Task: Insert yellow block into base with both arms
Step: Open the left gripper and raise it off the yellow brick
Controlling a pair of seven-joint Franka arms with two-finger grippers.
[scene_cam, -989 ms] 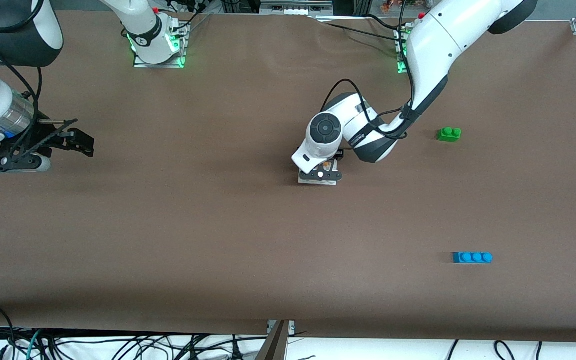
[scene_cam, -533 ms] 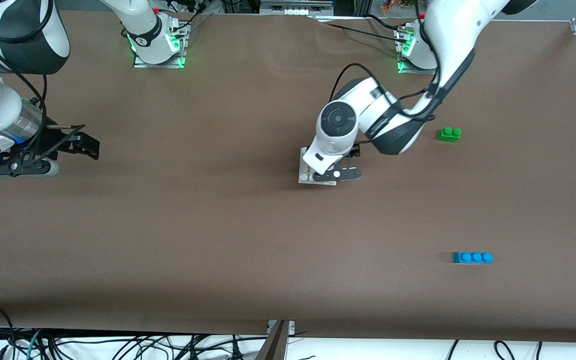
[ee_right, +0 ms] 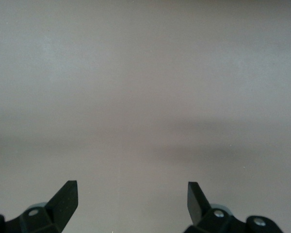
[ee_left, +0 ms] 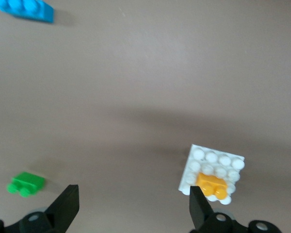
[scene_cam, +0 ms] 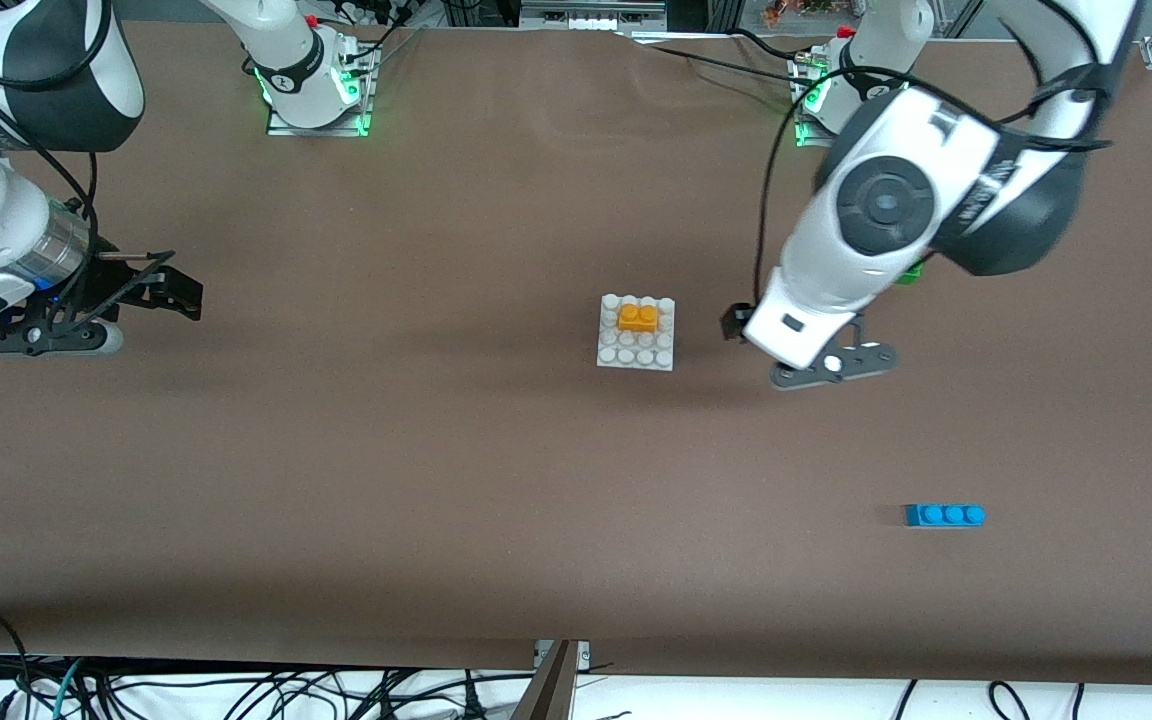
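The yellow block sits pressed onto the base, one stud row in from its edge farthest from the front camera. My left gripper hangs above bare table beside the base, wrist bent downward, fingers spread wide, empty. My right gripper waits, wide open, empty.

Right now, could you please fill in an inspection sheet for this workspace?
Surface: brown table, flat.
Job's things: yellow block seated on the studs of the base, one row in from the edge farther from the front camera.
Clutter: green brick under the left arm; blue brick nearer the camera.
Grippers: left gripper raised beside the base, jaws open, empty; right gripper waiting at its end, open, empty.
Cables: bundle below the table edge.
Surroundings: metal frame parts and equipment beyond the table.
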